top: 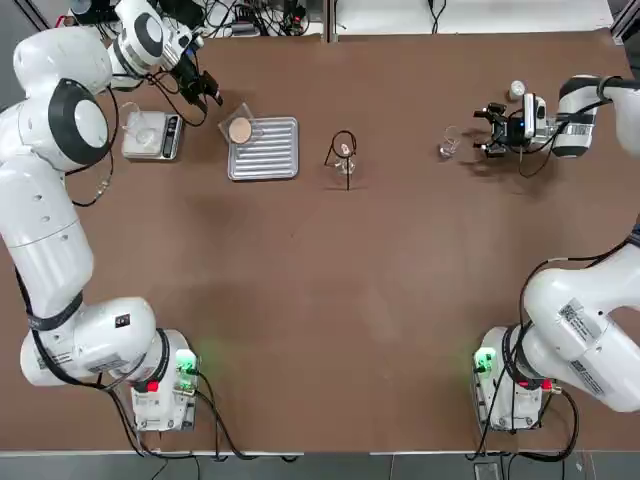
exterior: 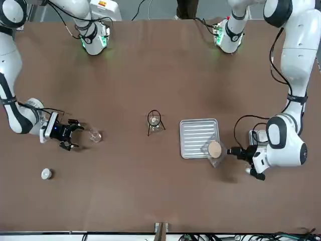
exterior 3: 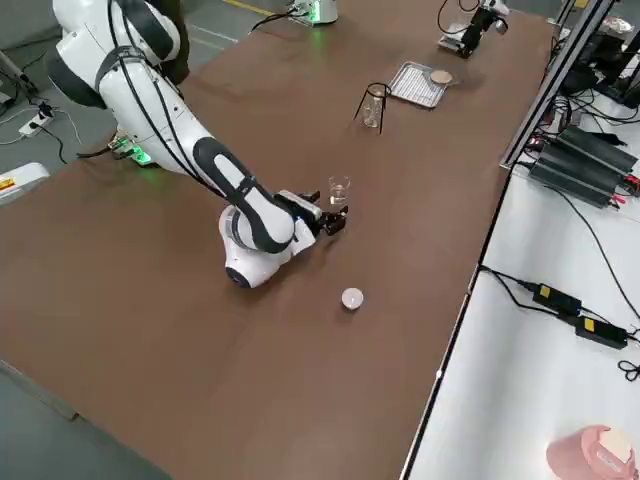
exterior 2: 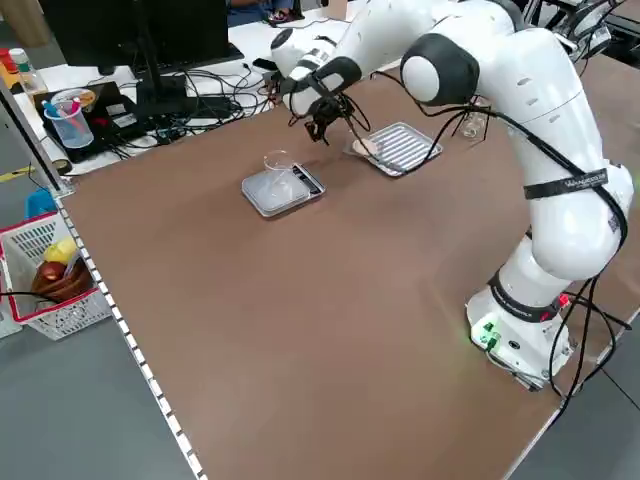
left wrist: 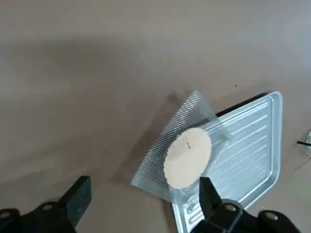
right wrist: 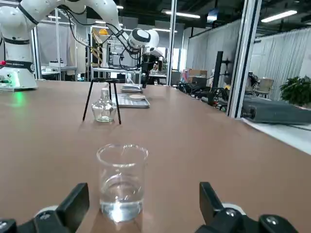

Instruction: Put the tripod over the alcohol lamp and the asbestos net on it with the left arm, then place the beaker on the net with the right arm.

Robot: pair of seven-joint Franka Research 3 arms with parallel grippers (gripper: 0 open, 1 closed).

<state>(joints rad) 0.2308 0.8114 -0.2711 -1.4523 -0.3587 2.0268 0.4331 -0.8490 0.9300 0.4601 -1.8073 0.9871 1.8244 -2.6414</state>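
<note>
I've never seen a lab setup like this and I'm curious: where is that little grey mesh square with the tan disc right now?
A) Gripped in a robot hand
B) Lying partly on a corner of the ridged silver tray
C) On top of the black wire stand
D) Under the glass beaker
B: the asbestos net lies half over the corner of the silver tray, while the tripod stands bare over the lamp.

The worktop [top: 320, 300] is seen from overhead, across, both raised sides and close wrist cameras; the tripod [top: 344, 152] is shared.
</note>
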